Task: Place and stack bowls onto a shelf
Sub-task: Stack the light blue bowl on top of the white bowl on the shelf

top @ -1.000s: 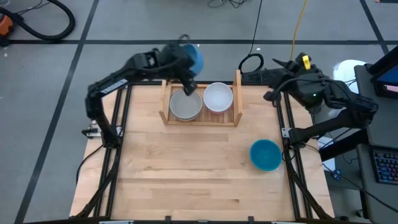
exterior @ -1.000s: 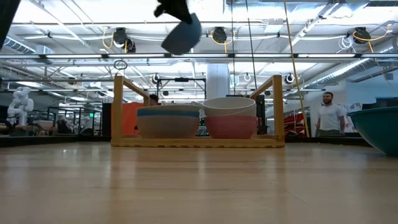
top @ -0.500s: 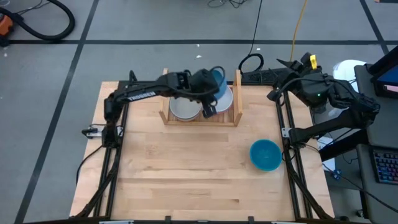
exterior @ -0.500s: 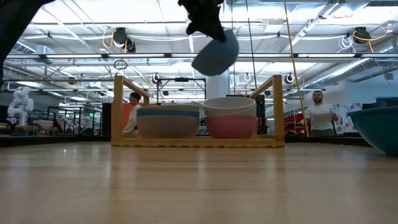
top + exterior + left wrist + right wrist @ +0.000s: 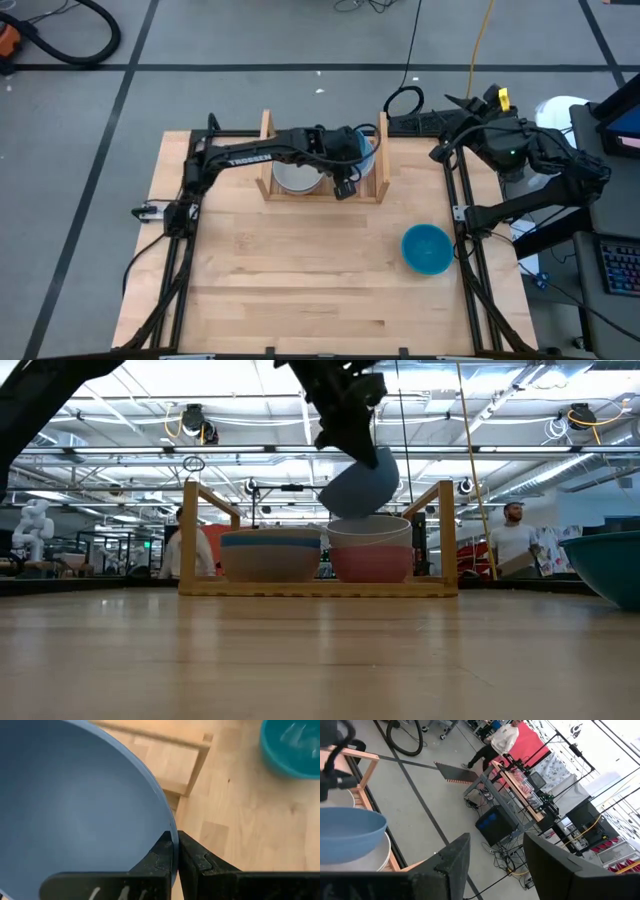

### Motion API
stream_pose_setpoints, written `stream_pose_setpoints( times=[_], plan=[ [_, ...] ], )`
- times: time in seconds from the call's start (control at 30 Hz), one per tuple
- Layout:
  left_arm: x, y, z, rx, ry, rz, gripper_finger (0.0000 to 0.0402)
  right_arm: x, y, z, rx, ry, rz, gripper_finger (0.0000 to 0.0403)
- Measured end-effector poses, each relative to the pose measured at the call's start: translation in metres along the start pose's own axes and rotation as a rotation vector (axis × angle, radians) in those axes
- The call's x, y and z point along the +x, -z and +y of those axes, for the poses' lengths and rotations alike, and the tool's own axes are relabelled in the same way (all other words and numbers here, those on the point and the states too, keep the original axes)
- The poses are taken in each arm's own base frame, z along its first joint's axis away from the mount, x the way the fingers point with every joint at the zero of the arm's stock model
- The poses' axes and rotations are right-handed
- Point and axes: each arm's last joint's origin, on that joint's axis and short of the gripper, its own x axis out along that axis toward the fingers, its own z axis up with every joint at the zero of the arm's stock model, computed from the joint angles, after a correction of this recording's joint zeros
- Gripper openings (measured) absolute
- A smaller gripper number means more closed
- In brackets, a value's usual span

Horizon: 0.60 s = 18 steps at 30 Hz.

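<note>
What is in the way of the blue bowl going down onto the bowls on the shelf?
Nothing visible. The left gripper holds the blue bowl by its rim, tilted, right above the white bowl on the pink one, in the shelf. Only air shows between them.

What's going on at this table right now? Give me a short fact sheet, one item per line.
Left gripper: jaws shut on the rim of a blue bowl, held just above the shelf's right stack
Shelf: two stacks, a grey bowl on top of the left one, a white bowl on a pink one at right
Teal bowl: loose on the table
Right gripper: jaws open, waiting by the table's back right corner
</note>
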Motion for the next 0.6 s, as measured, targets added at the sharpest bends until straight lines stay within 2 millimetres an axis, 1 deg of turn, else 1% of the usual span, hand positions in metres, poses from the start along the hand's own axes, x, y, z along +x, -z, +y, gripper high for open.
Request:
stream_pose_setpoints(
  times=[0.23,0.47,0.6],
  plan=[
    [0.018,0.003,0.001,0.004,-0.025,0.026,0.001,0.0,0.0,0.0,-0.001,0.0,0.0,0.0176],
    [0.048,0.011,0.004,0.003,-0.043,0.089,0.001,0.0,0.001,0.0,-0.008,-0.002,0.004,0.0176],
    [0.061,0.015,0.005,0.004,-0.054,0.116,0.001,0.0,0.001,0.001,-0.013,-0.003,0.007,0.0176]
  ],
)
